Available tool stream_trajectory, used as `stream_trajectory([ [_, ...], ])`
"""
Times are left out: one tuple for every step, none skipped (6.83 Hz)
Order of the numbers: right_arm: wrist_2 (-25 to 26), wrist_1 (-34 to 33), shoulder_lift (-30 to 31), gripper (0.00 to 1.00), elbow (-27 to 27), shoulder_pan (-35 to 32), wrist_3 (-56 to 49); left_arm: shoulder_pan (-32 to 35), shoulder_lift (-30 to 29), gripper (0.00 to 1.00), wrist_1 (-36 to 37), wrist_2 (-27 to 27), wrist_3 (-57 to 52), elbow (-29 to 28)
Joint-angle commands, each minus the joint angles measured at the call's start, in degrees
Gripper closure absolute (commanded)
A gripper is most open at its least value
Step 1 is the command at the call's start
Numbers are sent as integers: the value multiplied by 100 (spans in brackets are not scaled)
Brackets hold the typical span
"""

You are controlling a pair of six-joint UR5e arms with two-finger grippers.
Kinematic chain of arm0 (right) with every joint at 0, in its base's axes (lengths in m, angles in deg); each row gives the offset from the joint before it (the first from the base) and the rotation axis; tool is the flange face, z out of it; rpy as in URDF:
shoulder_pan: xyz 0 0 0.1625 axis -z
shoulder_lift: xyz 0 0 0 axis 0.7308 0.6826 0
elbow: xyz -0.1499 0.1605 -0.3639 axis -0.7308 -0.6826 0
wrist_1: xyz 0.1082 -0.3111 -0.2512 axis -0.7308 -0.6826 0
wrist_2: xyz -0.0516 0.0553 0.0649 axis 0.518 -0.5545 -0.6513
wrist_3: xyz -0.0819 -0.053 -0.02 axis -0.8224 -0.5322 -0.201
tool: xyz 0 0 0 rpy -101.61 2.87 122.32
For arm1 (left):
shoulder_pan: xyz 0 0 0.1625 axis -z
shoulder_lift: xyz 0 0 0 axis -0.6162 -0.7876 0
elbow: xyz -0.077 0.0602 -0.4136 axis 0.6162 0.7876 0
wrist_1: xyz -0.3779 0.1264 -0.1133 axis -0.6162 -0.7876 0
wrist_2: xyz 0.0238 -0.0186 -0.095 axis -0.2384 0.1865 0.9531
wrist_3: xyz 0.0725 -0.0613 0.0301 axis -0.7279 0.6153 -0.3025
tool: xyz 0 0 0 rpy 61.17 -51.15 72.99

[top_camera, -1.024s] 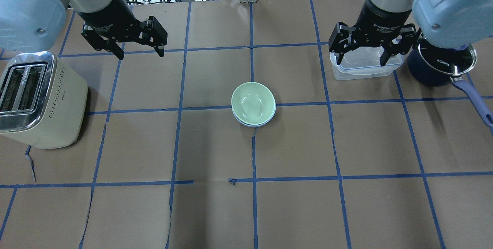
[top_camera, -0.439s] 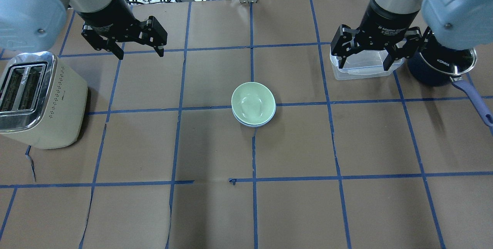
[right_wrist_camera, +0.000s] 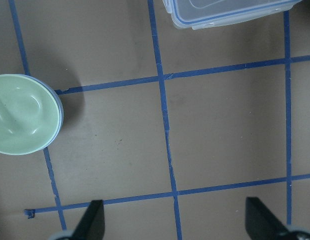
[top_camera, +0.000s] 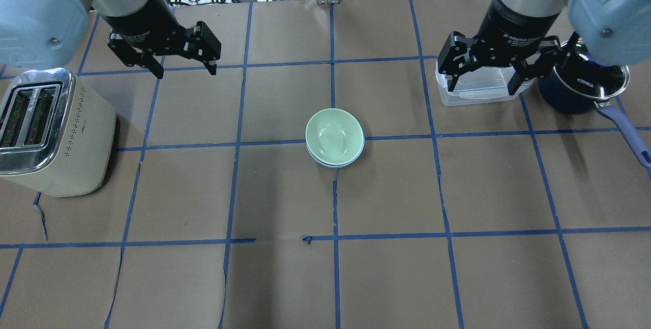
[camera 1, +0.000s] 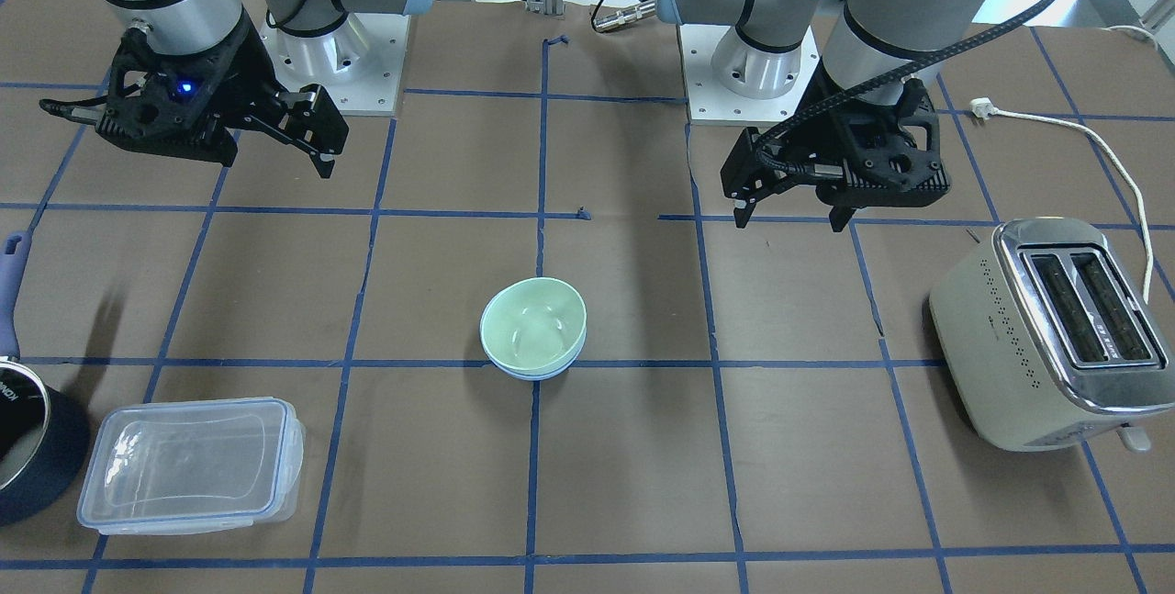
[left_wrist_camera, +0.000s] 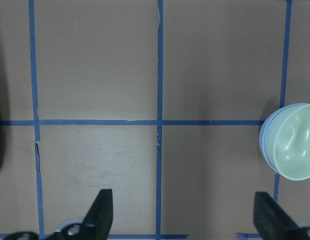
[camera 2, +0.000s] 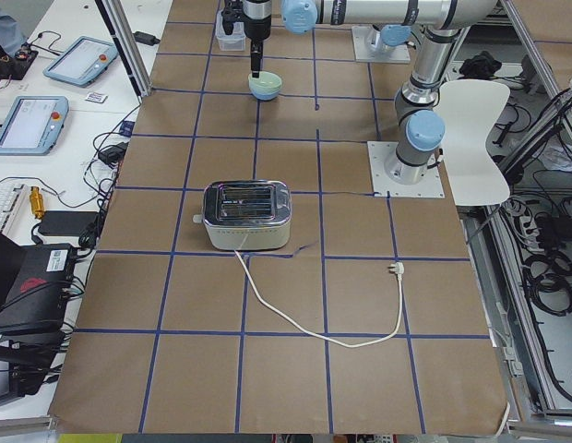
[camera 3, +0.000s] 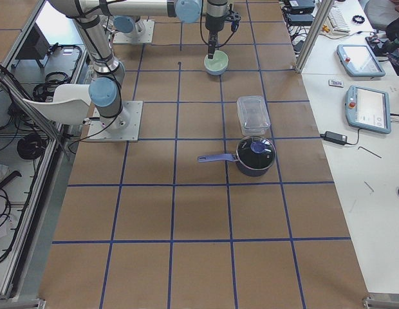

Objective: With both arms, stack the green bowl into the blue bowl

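The green bowl [top_camera: 334,133] sits inside the blue bowl [top_camera: 331,165], between left gripper [top_camera: 185,71] and right gripper [top_camera: 481,86]. Both gape empty; looks done.

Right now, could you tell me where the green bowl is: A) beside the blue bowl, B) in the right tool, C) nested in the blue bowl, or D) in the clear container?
C: the green bowl sits in the blue bowl, whose rim peeks out beneath it; the left tool and right tool are open, away from it.
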Motion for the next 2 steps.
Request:
stream_trajectory([
  [17, 5, 11, 0, -15, -8, 1, 0, 1, 0, 0, 8, 0, 0],
  [35, 5, 11, 0, -6, -8, 1, 0, 1, 0, 0, 8, 0, 0],
])
